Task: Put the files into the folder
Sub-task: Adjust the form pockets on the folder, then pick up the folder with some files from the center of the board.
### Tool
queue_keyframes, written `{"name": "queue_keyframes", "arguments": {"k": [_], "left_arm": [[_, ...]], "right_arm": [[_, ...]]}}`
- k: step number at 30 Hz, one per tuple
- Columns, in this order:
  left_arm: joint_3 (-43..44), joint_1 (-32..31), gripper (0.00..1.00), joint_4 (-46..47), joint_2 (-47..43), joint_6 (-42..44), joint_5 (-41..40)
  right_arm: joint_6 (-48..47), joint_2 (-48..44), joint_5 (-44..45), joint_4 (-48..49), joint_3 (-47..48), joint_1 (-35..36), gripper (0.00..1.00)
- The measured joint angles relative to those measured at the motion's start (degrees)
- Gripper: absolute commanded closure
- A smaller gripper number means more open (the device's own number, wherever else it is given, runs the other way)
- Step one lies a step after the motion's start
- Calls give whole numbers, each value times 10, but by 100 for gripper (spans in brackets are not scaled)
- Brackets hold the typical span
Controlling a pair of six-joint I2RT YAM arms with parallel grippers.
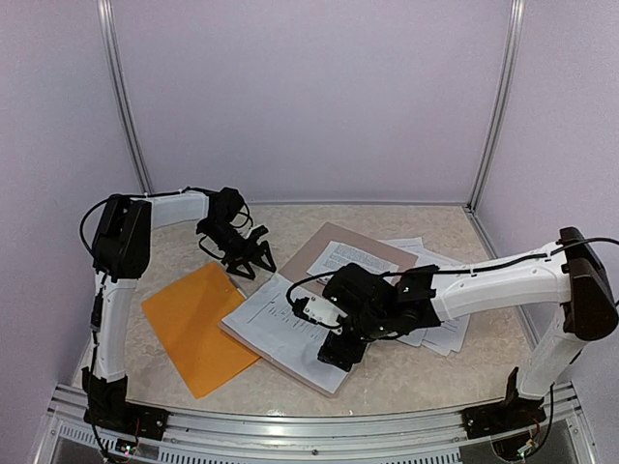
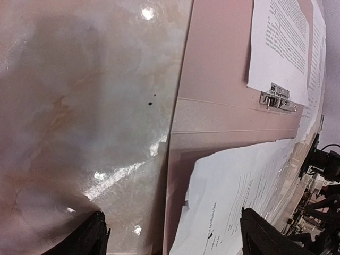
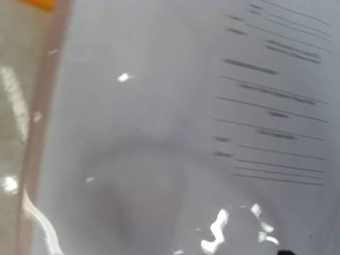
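The orange folder (image 1: 198, 324) lies flat at the left of the table; its corner shows in the right wrist view (image 3: 37, 4). White printed files (image 1: 276, 324) lie on a grey-brown clipboard (image 1: 324, 242) beside it, and more sheets (image 1: 450, 333) are spread to the right. My left gripper (image 1: 247, 261) hovers open and empty over the clipboard's far left edge, one fingertip (image 2: 90, 236) over bare table and the other over the files (image 2: 234, 202). My right gripper (image 1: 338, 350) hovers over the files (image 3: 175, 133). Its jaws are hidden there.
The clipboard's metal clip (image 2: 277, 98) holds one sheet (image 2: 279, 37) at its far end. Booth walls stand close on three sides. The marbled table top (image 2: 79, 106) is bare beyond the clipboard.
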Motion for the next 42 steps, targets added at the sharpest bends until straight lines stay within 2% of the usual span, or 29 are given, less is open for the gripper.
{"name": "queue_keyframes", "arguments": {"k": [4, 10, 17, 23, 27, 36, 42], "left_arm": [[-14, 0, 17, 24, -12, -25, 1], [-14, 0, 16, 44, -15, -55, -1], [-14, 0, 16, 55, -16, -77, -16], [-14, 0, 16, 68, -16, -87, -26], [-15, 0, 15, 70, -18, -87, -29], [-20, 0, 14, 73, -43, -87, -31], [-20, 0, 13, 72, -46, -87, -39]], "right_arm": [[3, 17, 64, -1, 0, 58, 14], [21, 88, 154, -24, 19, 134, 14], [56, 128, 209, -38, 46, 182, 15], [97, 195, 275, -79, 126, 212, 22], [129, 222, 320, -113, 156, 227, 30], [179, 259, 380, -206, 183, 230, 65], [186, 271, 385, -254, 190, 233, 82]]}}
